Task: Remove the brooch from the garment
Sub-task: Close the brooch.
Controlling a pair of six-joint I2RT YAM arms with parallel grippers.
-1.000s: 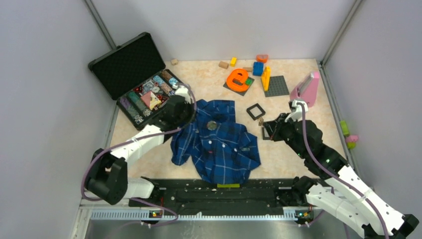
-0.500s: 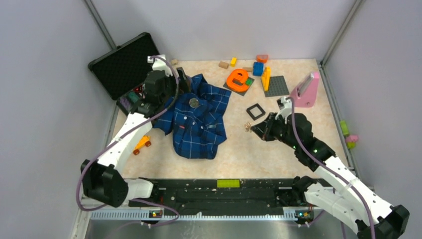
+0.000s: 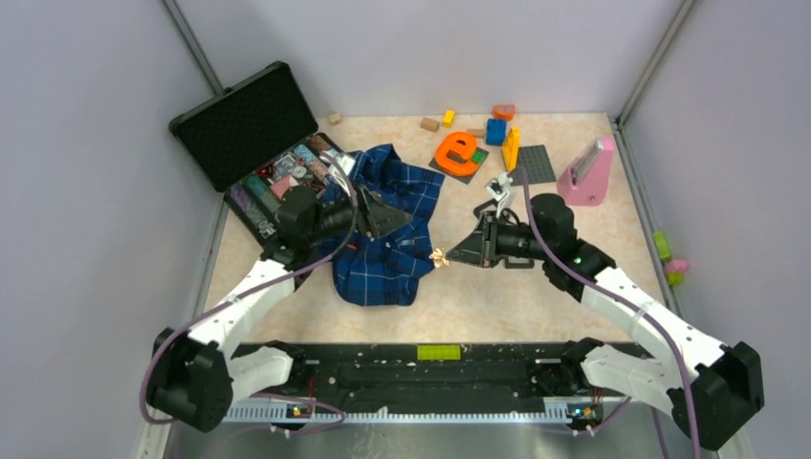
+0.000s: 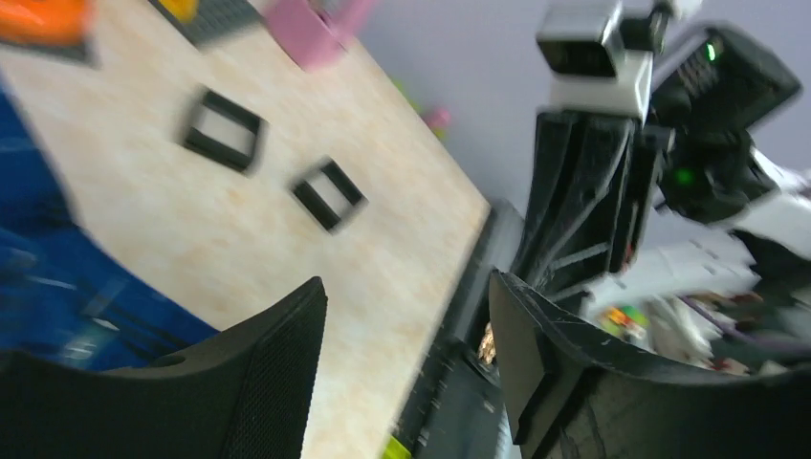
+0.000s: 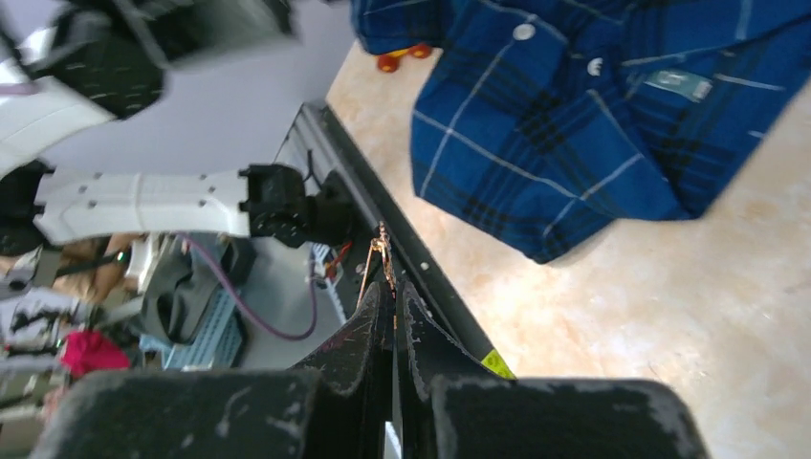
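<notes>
The garment [image 3: 378, 273], a dark blue plaid shirt, lies crumpled at the table's left centre; it also shows in the right wrist view [image 5: 574, 124] and, blurred, in the left wrist view [image 4: 38, 277]. The brooch is hidden. My left gripper [image 3: 387, 218] hovers over the shirt's upper part, pointing right. Its jaws stand open with nothing between them [image 4: 406, 287]. My right gripper [image 3: 457, 254] sits just right of the shirt's edge, pointing left. It is shut [image 5: 387, 287] on a small thin golden piece [image 5: 383, 251] that sticks out of its tips [image 3: 439, 257].
An open black case [image 3: 249, 124] full of small items stands at the back left. An orange letter [image 3: 457, 151], coloured blocks [image 3: 509, 148], a grey baseplate [image 3: 531, 164] and a pink stand [image 3: 585, 172] sit at the back. Two black square frames [image 4: 222, 131] lie right of the shirt. A small orange toy car [image 5: 400, 59] sits by the shirt.
The shirt was dragged back and to the left and is bunched up. My left gripper opened and swung over the shirt. My right gripper moved left to the shirt's edge, still shut.
</notes>
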